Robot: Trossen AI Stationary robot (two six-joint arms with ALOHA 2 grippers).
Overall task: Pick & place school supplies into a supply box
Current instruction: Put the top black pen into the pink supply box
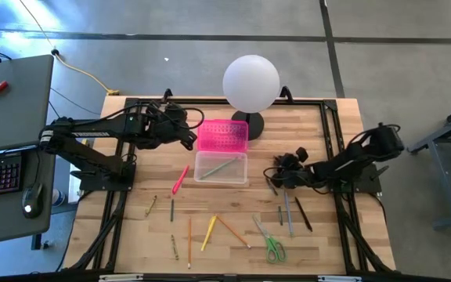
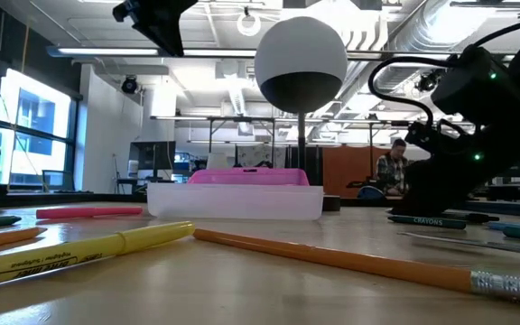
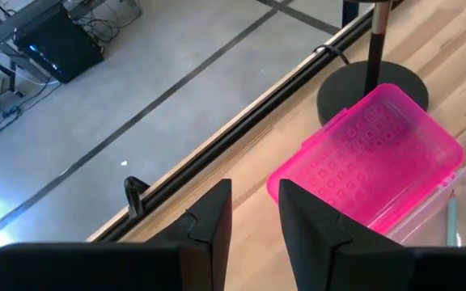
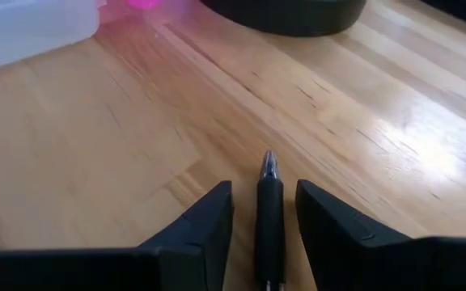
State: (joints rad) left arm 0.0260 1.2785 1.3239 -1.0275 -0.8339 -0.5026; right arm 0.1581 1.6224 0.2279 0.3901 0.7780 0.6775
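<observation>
- A pale wooden surface (image 1: 233,200) with a black frame sits on a grey concrete floor; beyond it the low view shows an open workshop with a seated person (image 2: 391,169).
- My left pincer (image 1: 188,141) hangs above the surface, fingers parted and empty, just beside the hot-pink lid (image 3: 370,153) of the supply box (image 1: 221,167).
- The box's clear base lies open past that lid, with what looks like one greenish pencil (image 1: 224,165) inside.
- My right pincer (image 4: 265,212) is low on the surface, fingers spread with a black pen (image 4: 269,218) lying between them; I can't tell whether they touch it.
- Below my right pincer in the high view lie grey pencils (image 1: 288,213) and the green-handled scissors (image 1: 272,246).
- A pink marker (image 1: 179,179) lies near my left pincer.
</observation>
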